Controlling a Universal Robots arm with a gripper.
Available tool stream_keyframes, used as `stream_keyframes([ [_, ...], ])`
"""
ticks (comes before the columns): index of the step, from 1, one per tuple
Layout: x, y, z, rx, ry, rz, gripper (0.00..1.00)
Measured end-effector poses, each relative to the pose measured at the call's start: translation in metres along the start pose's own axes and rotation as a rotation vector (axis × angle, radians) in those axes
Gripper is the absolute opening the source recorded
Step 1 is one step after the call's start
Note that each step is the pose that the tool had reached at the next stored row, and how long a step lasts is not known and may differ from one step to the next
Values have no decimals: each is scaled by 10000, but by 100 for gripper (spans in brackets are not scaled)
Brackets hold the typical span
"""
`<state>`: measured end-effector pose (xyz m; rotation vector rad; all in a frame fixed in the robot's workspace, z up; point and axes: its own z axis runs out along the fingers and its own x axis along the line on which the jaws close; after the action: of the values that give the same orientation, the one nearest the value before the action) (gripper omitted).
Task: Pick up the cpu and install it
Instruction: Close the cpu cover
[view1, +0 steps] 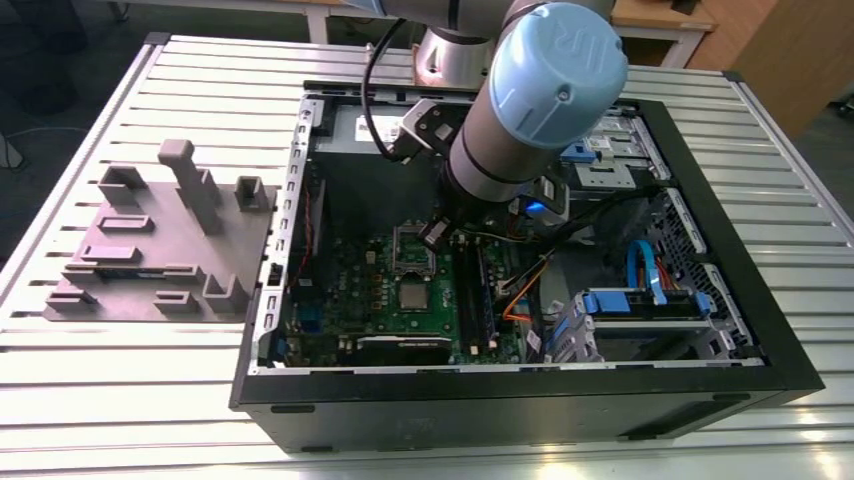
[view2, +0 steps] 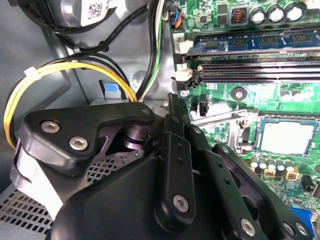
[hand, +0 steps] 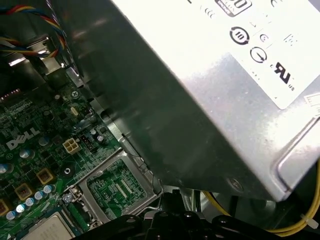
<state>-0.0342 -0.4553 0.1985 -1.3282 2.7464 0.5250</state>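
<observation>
- A white label (hand: 270, 45) with black print and round certification signs is sitting on the silver power supply (hand: 200, 125) in the first wrist view; the print is too blurred for reading.
- White lettering (hand: 22, 138) is showing on the green motherboard (hand: 50, 165) in the same view.
- A white sticker (view2: 96, 8) bearing a square code is sticking to a grey housing (view2: 70, 17) in the second wrist view.
- A raised emblem (view1: 567, 42) is showing on the arm's blue cap (view1: 534, 90), upper middle of the exterior view.
</observation>
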Motion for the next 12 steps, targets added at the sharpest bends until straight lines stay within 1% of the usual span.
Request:
stream_keyframes([
  [10,0,25,-46,29,36,5,10],
  [12,-2,30,-56,45,54,8,10],
])
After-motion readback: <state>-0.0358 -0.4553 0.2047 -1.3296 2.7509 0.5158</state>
